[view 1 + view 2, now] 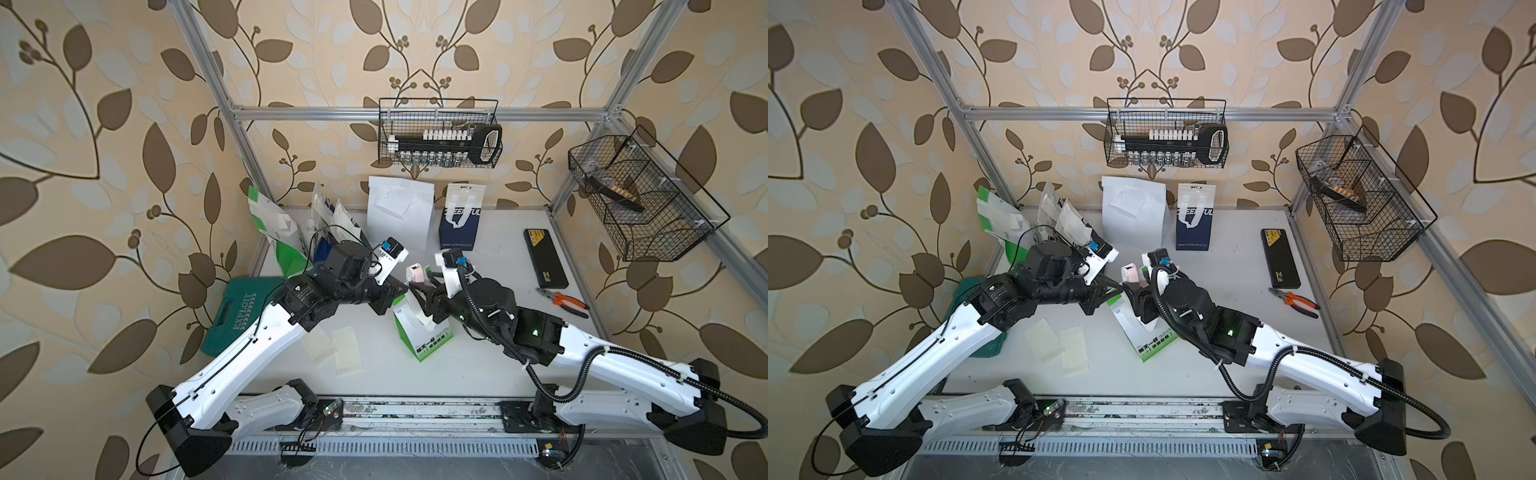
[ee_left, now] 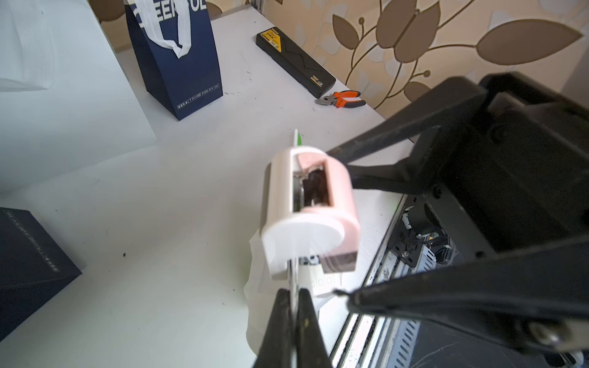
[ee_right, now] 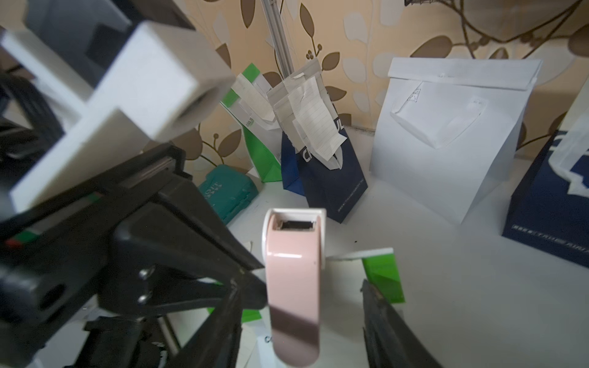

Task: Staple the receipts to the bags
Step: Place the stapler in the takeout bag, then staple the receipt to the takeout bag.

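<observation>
1. The left gripper is seen with its jaws pressed together on the top edge of the green-and-white bag, near the middle of the table.
2. The right gripper is seen with its jaws apart, one at each side of the pink stapler. The stapler is not squeezed and is seated over the same bag edge.
3. Whether a receipt is caught in the stapler's mouth cannot be told.
4. For a good staple, the paper should be kept flat and deep in the mouth. One straight, full squeeze is needed, and the left pinch should not be loosened meanwhile.
5. The two grippers are placed very near each other, so a knock between fingers is judged the main risk.
6. Two loose receipts are laid at 9 o'clock from the bag.
7. A white bag is stood at 12 o'clock, a navy bag at 1 o'clock, and other bags at 10 o'clock.
8. A teal case at 9 o'clock, pliers at 3 o'clock and a black case at 2 o'clock are kept well apart from the work.
</observation>
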{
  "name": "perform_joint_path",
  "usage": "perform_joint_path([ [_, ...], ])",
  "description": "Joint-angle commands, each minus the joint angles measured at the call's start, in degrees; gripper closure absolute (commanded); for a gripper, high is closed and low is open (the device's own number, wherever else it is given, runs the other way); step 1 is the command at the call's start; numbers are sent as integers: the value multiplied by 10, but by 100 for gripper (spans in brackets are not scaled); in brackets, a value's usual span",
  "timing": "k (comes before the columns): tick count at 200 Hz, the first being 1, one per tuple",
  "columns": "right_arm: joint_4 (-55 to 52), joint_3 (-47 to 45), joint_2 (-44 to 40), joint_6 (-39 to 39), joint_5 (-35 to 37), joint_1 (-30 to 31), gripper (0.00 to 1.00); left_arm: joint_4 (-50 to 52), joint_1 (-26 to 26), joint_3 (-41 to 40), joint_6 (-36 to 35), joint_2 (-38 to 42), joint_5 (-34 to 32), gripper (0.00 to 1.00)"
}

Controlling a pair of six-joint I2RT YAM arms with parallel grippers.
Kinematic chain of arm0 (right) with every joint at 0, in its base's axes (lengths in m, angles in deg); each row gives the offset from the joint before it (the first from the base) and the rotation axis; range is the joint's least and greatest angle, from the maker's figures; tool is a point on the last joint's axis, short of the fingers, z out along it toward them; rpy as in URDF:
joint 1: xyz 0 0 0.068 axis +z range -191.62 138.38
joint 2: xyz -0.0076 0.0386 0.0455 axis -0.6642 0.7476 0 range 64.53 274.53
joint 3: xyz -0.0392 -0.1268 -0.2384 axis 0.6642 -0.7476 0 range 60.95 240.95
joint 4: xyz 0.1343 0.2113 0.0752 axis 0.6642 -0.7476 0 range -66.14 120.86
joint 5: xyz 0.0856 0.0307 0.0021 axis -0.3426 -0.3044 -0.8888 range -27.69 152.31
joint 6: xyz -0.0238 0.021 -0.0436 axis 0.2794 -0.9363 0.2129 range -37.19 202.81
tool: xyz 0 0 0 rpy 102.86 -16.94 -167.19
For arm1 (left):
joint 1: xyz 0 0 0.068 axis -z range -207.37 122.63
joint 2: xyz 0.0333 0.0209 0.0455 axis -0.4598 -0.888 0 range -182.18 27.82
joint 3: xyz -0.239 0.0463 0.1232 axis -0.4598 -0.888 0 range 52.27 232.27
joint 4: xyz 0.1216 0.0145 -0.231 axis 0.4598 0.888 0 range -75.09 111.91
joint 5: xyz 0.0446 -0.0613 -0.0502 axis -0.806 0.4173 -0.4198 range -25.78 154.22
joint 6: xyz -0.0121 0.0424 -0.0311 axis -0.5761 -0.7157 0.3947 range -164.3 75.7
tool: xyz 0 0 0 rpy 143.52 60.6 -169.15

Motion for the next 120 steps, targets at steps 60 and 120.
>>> perform_joint_path([
  [60,-177,60,-84,75,-320,-122,11,27,-5,24,-165,30,135,100],
  [120,-190,78,-42,153,-493,-183,0,53,-1,33,-168,23,197,100],
])
